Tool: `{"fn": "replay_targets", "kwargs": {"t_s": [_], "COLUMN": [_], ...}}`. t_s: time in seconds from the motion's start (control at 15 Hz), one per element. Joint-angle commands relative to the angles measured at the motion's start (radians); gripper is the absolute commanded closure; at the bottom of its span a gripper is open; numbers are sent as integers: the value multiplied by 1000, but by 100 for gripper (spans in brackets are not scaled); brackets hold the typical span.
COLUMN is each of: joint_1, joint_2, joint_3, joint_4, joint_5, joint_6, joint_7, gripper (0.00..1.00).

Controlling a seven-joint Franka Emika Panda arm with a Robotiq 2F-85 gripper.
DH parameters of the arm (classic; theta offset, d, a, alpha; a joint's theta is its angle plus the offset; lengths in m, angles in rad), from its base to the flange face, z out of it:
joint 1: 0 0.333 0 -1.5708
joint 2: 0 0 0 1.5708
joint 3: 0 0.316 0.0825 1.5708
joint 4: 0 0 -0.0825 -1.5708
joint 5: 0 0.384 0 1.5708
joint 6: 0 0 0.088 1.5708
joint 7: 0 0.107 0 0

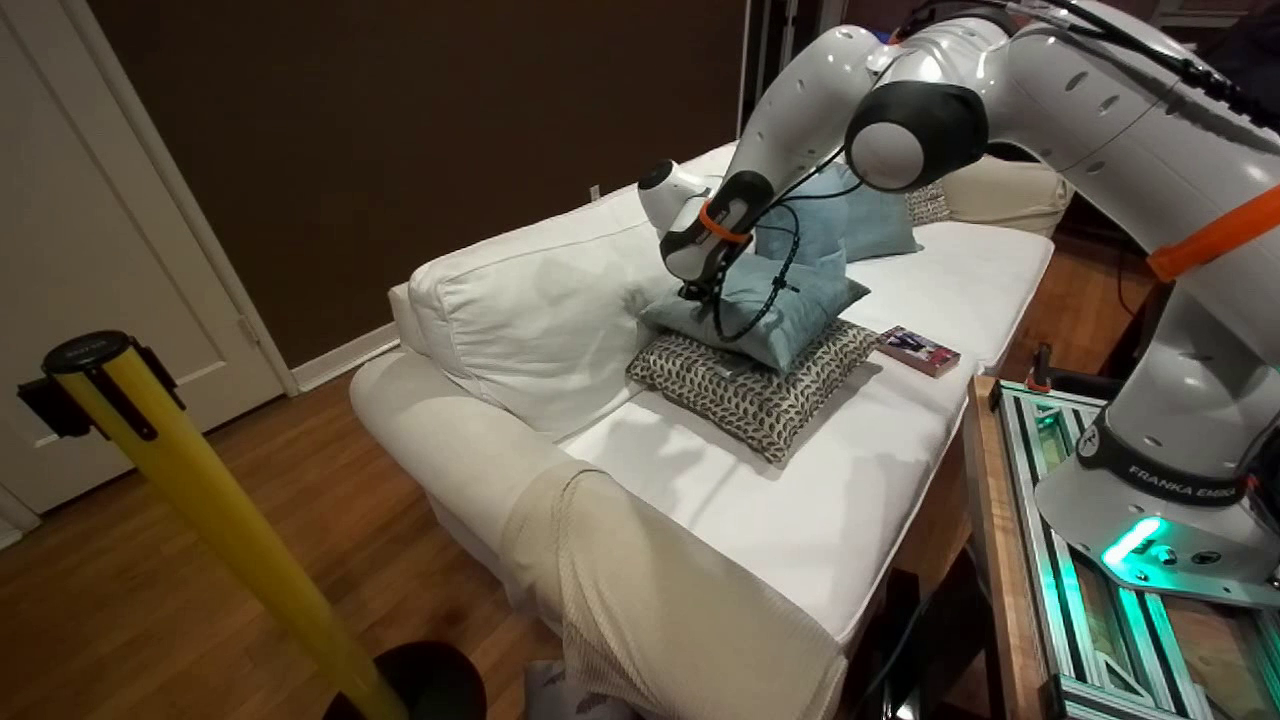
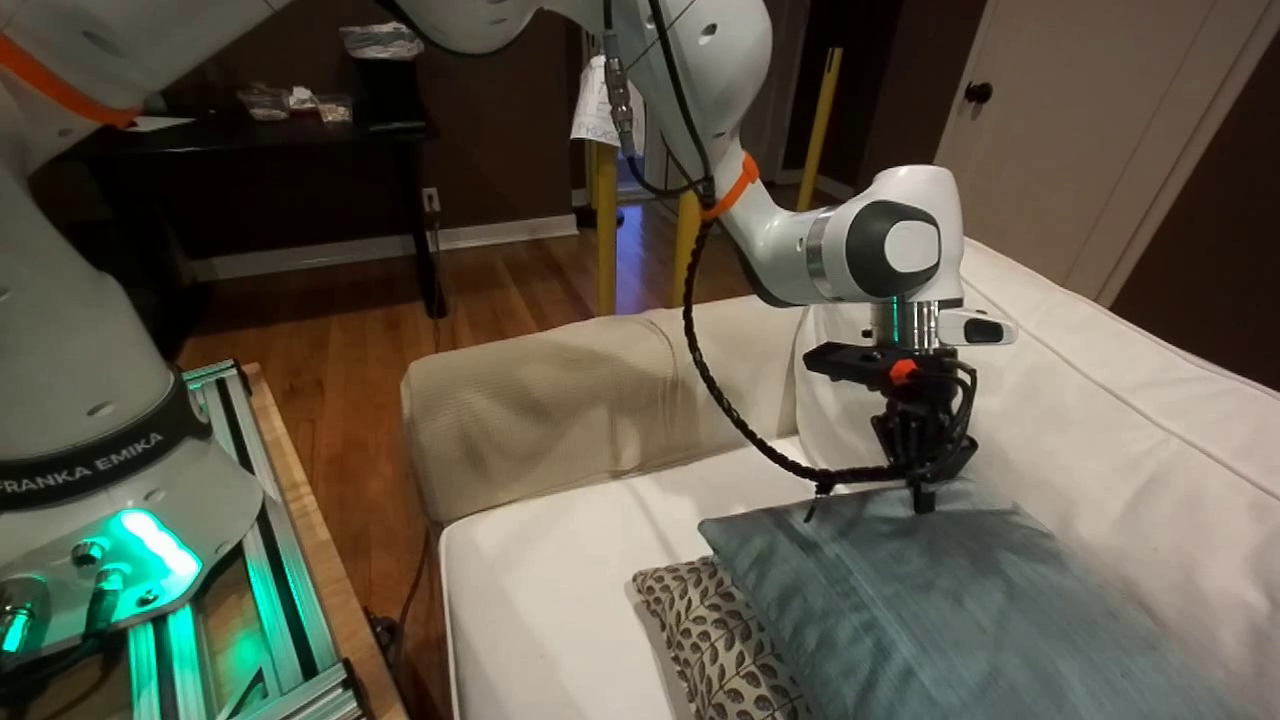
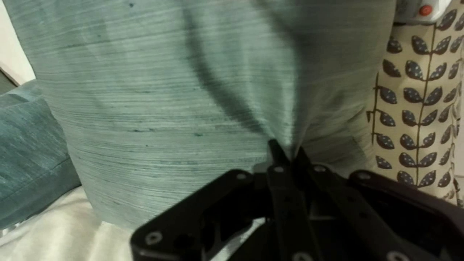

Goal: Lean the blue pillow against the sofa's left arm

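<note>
Plain square dusty-blue fabric pillow (image 2: 950,600) mid cream-white fabric sofa (image 1: 800,530), fold of it pinched in black two-finger gripper (image 3: 290,152).

Jaws narrow, cloth btwn tips (wrist view), held close to pillow edge facing sofa's low, rounded left arm (image 1: 440,440); pillow well apart from that arm. Below it: grey-and-white leaf-print square pillow (image 1: 740,405), flat on sofa; can't tell if blue one rests fully on it. In an exterior view: beige ribbed throw (image 1: 640,560) over arm's near part; to right of pillows, small flat obj. (image 1: 918,350) w/ dark printed top; farther off, light-blue pillow (image 1: 885,225), tilted up.
</note>
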Motion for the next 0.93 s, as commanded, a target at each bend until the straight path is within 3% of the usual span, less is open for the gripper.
{"fn": "replay_targets", "kwargs": {"t_s": [0.0, 0.4, 0.87], "joint_1": [6, 41, 33], "joint_2": [-45, -283, -569], "joint_3": [5, 49, 187], "joint_4": [-36, -259, -530], "joint_5": [-5, 18, 127], "joint_6": [-2, 9, 199], "joint_7": [11, -2, -28], "gripper": [98, 98, 98]}}
